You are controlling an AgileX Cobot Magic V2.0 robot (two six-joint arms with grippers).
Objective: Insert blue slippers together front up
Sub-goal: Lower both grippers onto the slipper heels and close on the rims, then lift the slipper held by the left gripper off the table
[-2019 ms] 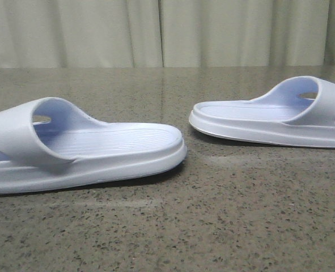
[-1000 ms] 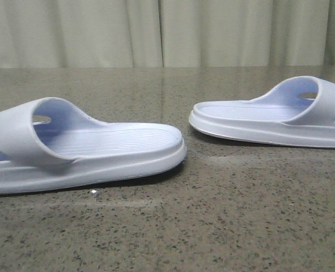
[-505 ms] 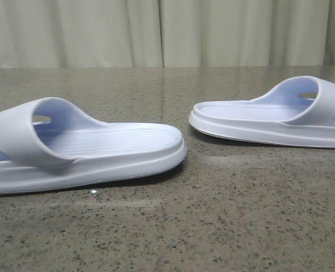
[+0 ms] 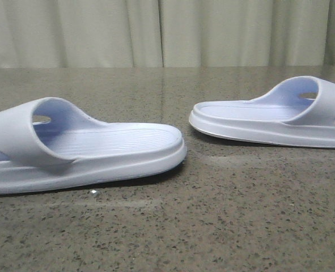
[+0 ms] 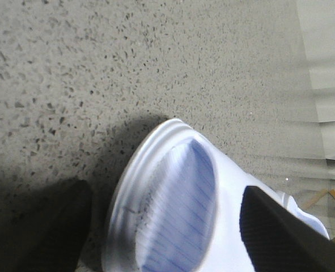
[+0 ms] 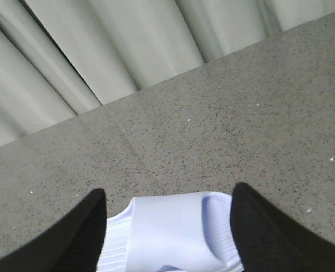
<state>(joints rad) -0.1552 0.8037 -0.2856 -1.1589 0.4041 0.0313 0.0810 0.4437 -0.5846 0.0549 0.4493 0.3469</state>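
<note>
Two blue slippers lie apart, soles down, on the speckled stone table [image 4: 224,226]: left slipper [image 4: 82,150], right slipper [image 4: 269,122]. Each is straddled by a spread, empty gripper (left gripper [image 5: 161,232], right gripper [image 6: 170,226]); contact apparently not yet made. Both sole edges should be squarely pinched before lifting.

L gripper [image 5: 161,226] & R gripper [image 6: 167,226]: fingers spread wide, each straddling a slipper.

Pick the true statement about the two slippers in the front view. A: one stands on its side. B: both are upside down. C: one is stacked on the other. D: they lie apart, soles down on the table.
D: the left slipper and the right slipper rest sole-down with bare table between them.
</note>
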